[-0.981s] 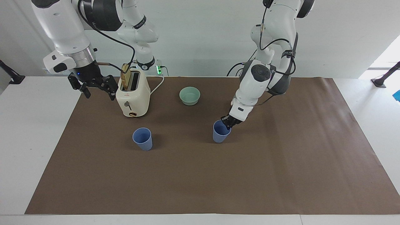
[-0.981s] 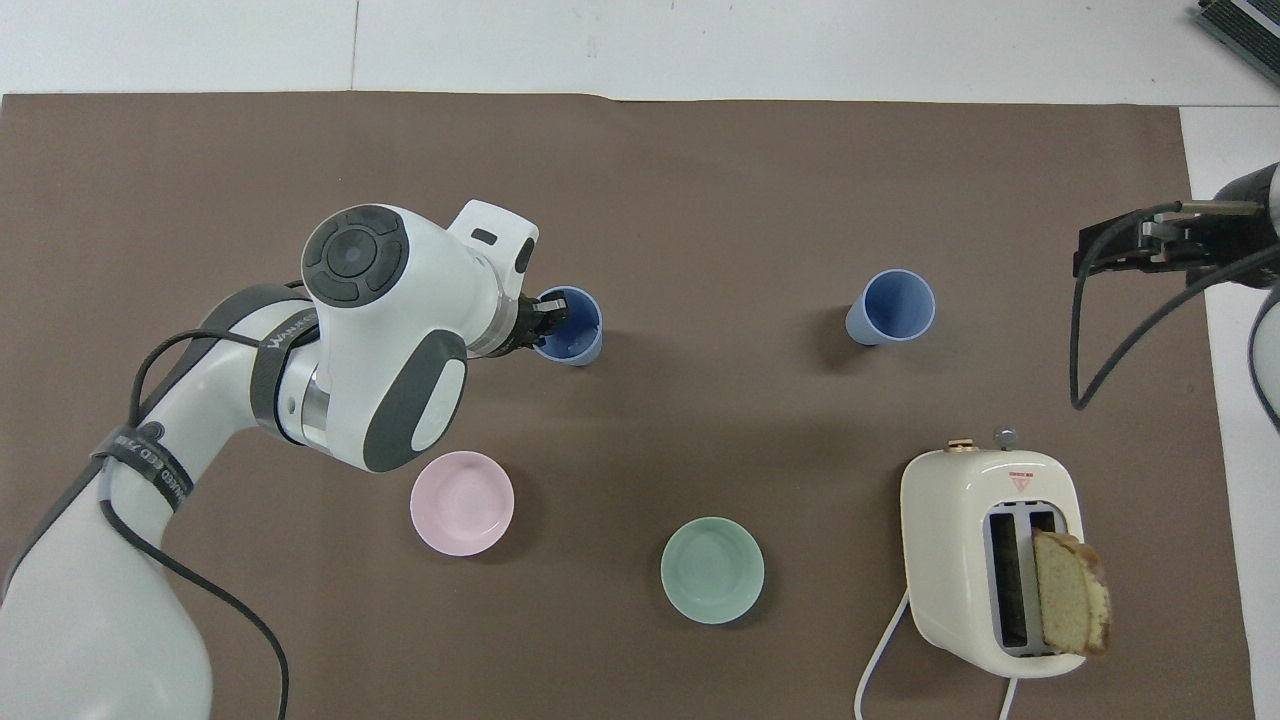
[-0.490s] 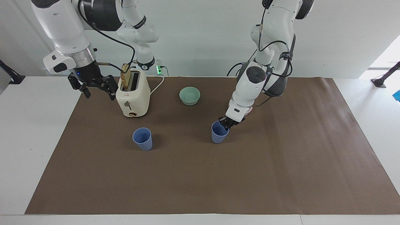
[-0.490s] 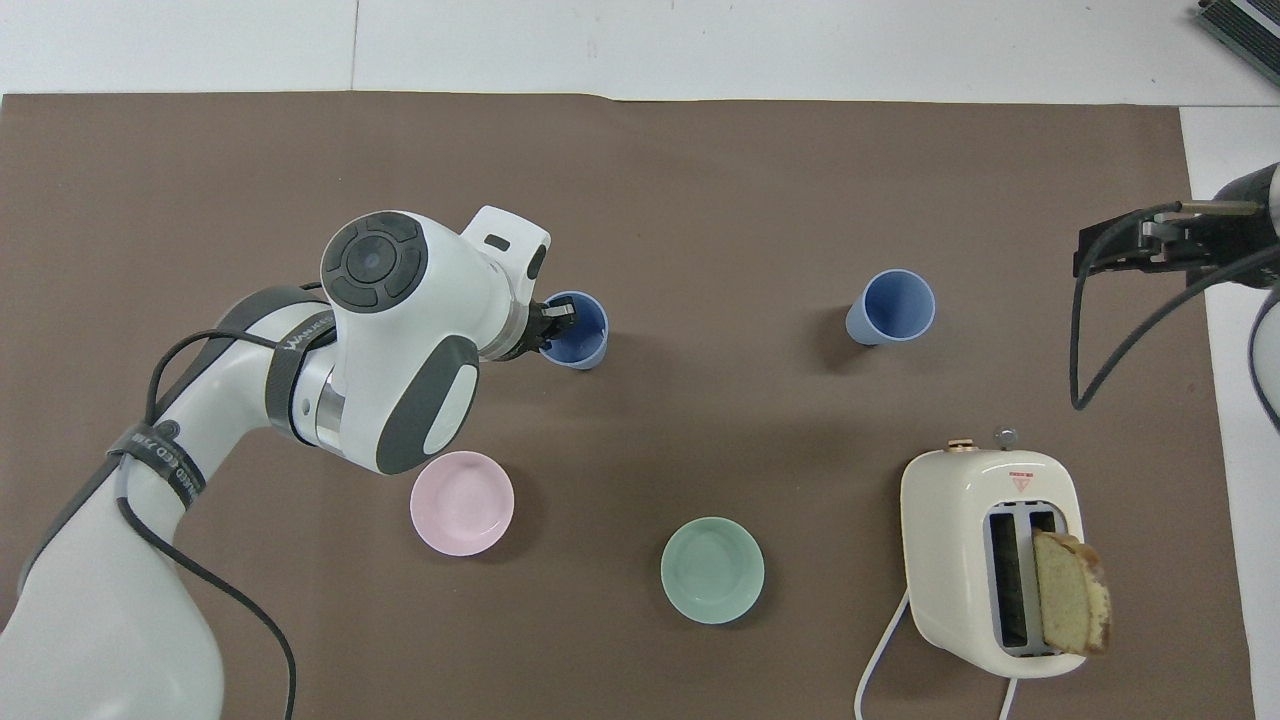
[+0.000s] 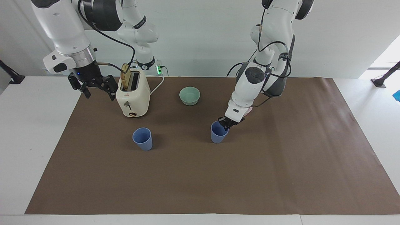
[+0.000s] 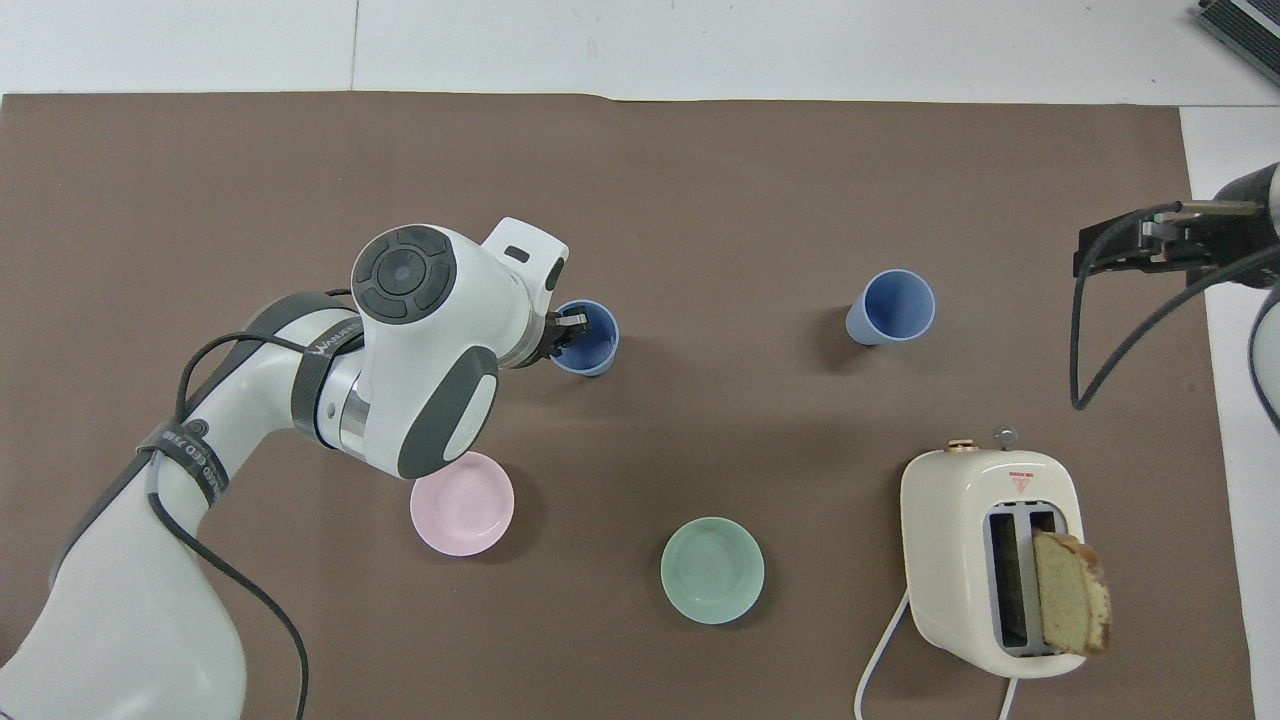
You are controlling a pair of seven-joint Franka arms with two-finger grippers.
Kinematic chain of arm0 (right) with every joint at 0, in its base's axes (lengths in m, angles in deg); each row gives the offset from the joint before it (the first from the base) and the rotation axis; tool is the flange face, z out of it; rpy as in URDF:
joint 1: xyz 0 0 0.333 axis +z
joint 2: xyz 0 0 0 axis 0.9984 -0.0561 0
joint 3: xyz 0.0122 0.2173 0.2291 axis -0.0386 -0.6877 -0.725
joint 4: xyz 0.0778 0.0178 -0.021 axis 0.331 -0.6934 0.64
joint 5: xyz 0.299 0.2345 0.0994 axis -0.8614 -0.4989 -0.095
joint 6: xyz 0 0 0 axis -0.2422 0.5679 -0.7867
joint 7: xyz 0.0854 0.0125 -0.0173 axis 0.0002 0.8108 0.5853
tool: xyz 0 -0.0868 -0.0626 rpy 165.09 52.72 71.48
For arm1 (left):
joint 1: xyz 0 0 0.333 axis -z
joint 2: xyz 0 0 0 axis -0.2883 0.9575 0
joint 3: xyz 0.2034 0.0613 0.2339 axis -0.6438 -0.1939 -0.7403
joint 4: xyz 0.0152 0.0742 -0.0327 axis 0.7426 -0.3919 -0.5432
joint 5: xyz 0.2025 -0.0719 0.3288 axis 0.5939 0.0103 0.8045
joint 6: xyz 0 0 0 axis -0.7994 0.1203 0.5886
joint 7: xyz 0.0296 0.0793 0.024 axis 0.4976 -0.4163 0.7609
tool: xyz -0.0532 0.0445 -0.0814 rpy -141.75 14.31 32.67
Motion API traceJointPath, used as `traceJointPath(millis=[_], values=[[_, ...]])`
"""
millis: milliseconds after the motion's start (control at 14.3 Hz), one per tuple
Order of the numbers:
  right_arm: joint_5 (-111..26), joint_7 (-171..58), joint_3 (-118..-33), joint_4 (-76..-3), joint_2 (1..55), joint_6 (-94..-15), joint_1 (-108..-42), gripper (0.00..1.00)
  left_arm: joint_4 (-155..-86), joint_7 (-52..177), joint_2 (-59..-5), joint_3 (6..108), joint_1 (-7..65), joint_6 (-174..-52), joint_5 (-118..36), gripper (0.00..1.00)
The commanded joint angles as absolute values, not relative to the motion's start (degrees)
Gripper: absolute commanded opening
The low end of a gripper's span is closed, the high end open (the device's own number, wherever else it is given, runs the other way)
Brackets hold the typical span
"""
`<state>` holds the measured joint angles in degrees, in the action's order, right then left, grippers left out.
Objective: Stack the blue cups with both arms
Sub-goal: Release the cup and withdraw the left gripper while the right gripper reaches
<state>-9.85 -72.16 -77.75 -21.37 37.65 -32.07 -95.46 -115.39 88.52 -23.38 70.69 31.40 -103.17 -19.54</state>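
Two blue cups stand upright on the brown mat. My left gripper point(image 5: 225, 122) is shut on the rim of one blue cup point(image 5: 217, 134), with one finger inside it; this also shows in the overhead view, gripper point(image 6: 562, 332) and cup point(image 6: 592, 340). I cannot tell whether this cup is off the mat. The other blue cup point(image 5: 142, 139) stands free toward the right arm's end point(image 6: 893, 307). My right gripper point(image 5: 99, 92) hangs open and empty in the air beside the toaster, waiting; it shows at the overhead view's edge point(image 6: 1088, 250).
A cream toaster point(image 5: 132, 97) with a bread slice point(image 5: 125, 76) in a slot stands nearer to the robots than the free cup. A mint-green bowl point(image 5: 189, 95) and a pink bowl point(image 6: 462, 503) sit nearer to the robots than the held cup. The brown mat point(image 5: 200, 181) covers the table.
My left gripper has carried its blue cup a little toward the free cup and the right arm's end. The right arm has not moved.
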Motion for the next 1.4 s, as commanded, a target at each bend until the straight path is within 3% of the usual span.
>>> traceJointPath(millis=[0, 350, 911, 1331], values=[[-11.14, -70.6, -78.08, -22.13, 38.52, -32.06, -96.28, 1.0, -115.94, 88.59, -23.61, 69.8, 31.79, -103.47, -17.75, 1.0], [-11.05, -70.43, -77.99, -22.13, 38.52, -31.89, -96.37, 1.0, -113.83, 88.07, -26.5, 69.36, 29.33, -96.7, -14.68, 1.0], [-11.14, -70.17, -78.17, -22.91, 39.04, -32.59, -96.28, 1.0, -113.92, 74.55, -38.02, 69.27, 19.58, -83.43, -14.93, 1.0], [-17.03, -71.83, -78.08, -29.59, 38.44, -43.29, -96.28, 1.0, -110.59, 58.71, -42.6, 69.01, 14.12, -73.16, -15.02, 1.0]])
